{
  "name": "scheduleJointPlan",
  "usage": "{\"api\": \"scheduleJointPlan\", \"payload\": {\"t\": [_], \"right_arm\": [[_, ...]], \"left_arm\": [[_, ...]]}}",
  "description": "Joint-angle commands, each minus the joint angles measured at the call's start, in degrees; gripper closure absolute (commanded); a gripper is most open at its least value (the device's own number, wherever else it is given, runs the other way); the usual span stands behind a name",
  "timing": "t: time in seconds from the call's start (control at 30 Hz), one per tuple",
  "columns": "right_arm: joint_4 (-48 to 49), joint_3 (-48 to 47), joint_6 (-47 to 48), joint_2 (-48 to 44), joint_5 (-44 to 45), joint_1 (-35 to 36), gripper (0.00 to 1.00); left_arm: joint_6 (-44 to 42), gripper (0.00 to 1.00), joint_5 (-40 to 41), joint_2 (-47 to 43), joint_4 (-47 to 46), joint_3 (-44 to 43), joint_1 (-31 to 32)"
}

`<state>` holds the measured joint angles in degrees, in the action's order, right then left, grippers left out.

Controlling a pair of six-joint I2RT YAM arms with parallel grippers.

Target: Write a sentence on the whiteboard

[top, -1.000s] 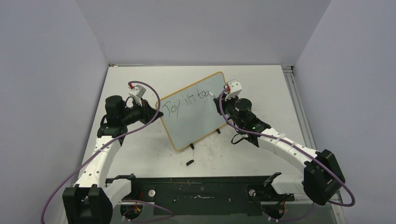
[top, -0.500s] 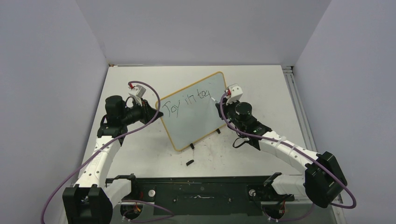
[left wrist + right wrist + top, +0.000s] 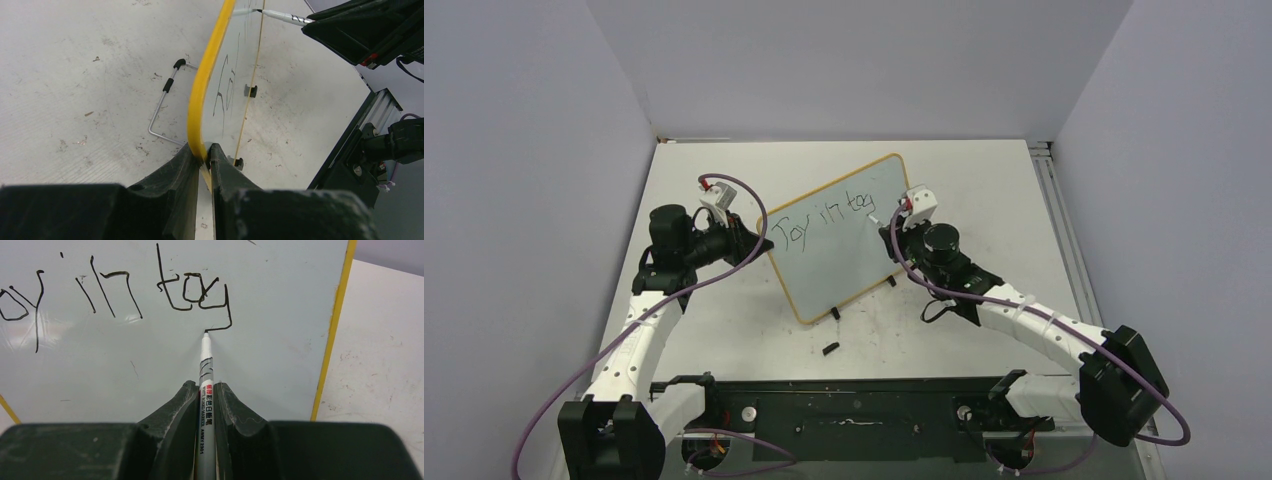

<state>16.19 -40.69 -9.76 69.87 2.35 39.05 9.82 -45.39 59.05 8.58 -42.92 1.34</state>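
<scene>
since a second ago our right end effector (image 3: 205,388), clamped on the marker (image 3: 205,365), slid down the whiteboard (image 3: 834,265), extending the sentence (image 3: 192,290). we log left end effector (image 3: 202,156) pinching its frame, upright on the table (image 3: 984,190).

left end effector (image 3: 204,151) clamped | left arm (image 3: 639,322) bent inward | right end effector (image 3: 206,388) clamped | right arm (image 3: 1036,318) arched, seemingly low
</scene>
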Motion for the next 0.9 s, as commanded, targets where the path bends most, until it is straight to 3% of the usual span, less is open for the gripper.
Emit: {"api": "scheduleJointPlan", "payload": {"t": [0.0,0.23,0.87], "right_arm": [[3.2,-1.1,-1.2,-1.9,1.3,1.0,0.95],[4.3,-3.5,-1.3,-4.8,6.3,0.7,0.95],[6.6,-4.1,-0.8,-0.3,3.6,-1.9,0.95]], "left_arm": [[-1.5,1.0,0.1,0.5,1.3,-1.2,-0.1],[-1.5,1.0,0.3,0.6,1.3,-1.2,-0.1],[-1.6,1.0,0.0,0.8,1.4,-1.3,-0.1]]}}
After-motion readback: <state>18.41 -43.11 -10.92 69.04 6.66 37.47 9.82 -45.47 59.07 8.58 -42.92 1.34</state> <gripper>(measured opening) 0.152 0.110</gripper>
